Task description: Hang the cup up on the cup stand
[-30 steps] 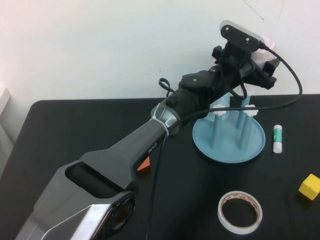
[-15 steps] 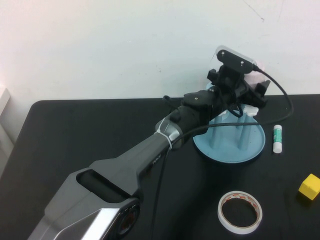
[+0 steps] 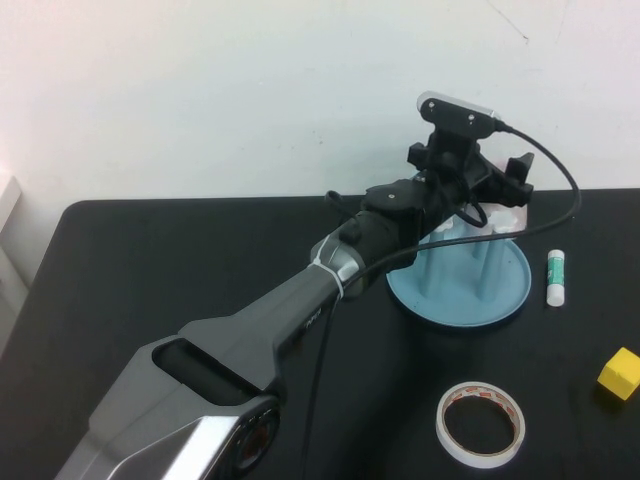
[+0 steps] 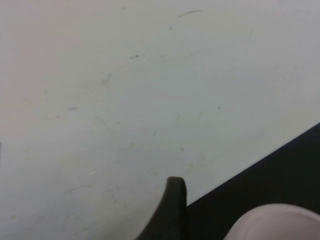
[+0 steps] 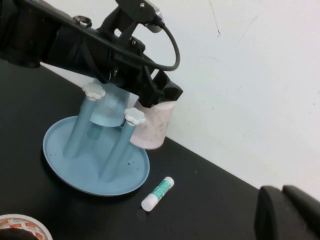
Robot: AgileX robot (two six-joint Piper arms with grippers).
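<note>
One cup (image 5: 151, 125) beneath left claw (image 5: 160, 95).

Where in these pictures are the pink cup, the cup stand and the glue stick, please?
pink cup (image 5: 151, 129): right wrist view, on its side wall.
cup stand (image 3: 510, 290): high view, on the tray's bare floor near the rim.
glue stick (image 3: 555, 276): high view, on its middle.

smooth plastic cup (image 5: 152, 126), matt black table (image 3: 150, 270)

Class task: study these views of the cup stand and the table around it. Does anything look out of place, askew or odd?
Nothing stands out. The pink cup sits inverted at the cup stand under the left gripper; a light blue cup is also inverted there. The right gripper is shut, off to the side.
</note>
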